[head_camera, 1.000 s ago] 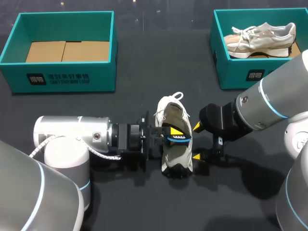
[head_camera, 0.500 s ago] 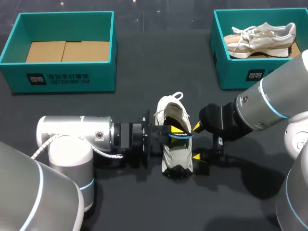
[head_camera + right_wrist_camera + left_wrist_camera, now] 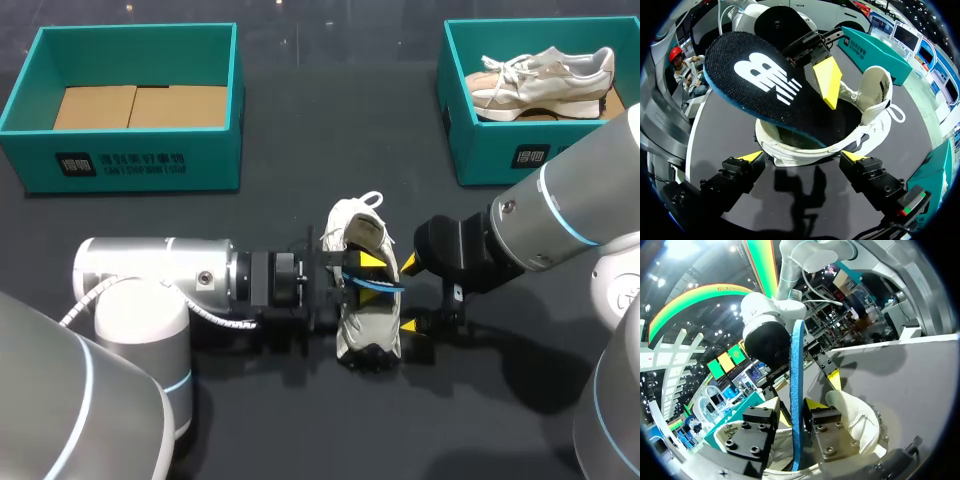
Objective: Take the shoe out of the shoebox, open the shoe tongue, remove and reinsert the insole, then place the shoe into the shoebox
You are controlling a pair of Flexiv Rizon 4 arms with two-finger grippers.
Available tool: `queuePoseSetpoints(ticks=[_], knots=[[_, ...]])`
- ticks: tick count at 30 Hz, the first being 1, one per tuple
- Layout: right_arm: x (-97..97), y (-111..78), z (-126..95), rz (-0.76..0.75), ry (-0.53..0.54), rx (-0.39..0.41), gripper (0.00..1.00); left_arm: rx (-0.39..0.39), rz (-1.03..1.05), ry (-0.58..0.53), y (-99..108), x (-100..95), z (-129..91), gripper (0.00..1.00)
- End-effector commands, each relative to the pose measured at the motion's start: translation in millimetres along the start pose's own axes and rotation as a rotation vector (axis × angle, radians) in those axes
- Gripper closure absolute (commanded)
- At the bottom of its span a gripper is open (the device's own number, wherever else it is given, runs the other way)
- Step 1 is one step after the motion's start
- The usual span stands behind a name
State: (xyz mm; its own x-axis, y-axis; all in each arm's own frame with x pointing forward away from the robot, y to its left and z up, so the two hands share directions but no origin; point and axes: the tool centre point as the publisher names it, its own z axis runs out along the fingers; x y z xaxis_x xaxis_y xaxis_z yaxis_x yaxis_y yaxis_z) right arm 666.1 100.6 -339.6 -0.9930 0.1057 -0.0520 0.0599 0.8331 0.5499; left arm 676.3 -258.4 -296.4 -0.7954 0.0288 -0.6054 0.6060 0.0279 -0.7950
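Left hand [image 3: 362, 275] clamps the insole [image 3: 765, 85] — far end inside the shoe [image 3: 368, 325], logo end raised; right hand [image 3: 802, 157] splayed open just beside it.

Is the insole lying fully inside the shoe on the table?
No, the insole stands tilted, mostly out of the shoe, clamped between the fingers of the left pincer.

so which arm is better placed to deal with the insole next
Left. The left gripper is shut on the insole, which slants with its lower end inside the shoe. The right gripper is open beside the shoe, holding nothing.
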Motion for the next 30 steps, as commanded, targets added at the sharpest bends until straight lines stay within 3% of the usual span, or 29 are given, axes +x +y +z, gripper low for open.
queuePoseSetpoints(ticks=[1,5,22,29,30], knots=[[1.1,0.0,0.5,0.001,-0.003,0.001,0.00,-0.008,-0.007,0.004,-5.7,1.5,0.4,0.79],[1.1,0.0,0.5,0.001,-0.003,0.001,0.00,-0.006,-0.012,0.008,-8.0,2.1,1.9,1.00],[1.1,0.0,0.5,0.001,-0.003,0.001,0.00,-0.072,0.023,0.006,35.5,0.0,-0.6,1.00],[1.1,0.0,0.5,0.001,-0.003,0.001,0.00,-0.061,0.006,0.007,31.3,-0.3,-2.5,1.00],[1.1,0.0,0.5,0.001,-0.003,0.001,0.00,-0.057,0.005,0.007,28.1,-0.4,-2.9,0.92]])
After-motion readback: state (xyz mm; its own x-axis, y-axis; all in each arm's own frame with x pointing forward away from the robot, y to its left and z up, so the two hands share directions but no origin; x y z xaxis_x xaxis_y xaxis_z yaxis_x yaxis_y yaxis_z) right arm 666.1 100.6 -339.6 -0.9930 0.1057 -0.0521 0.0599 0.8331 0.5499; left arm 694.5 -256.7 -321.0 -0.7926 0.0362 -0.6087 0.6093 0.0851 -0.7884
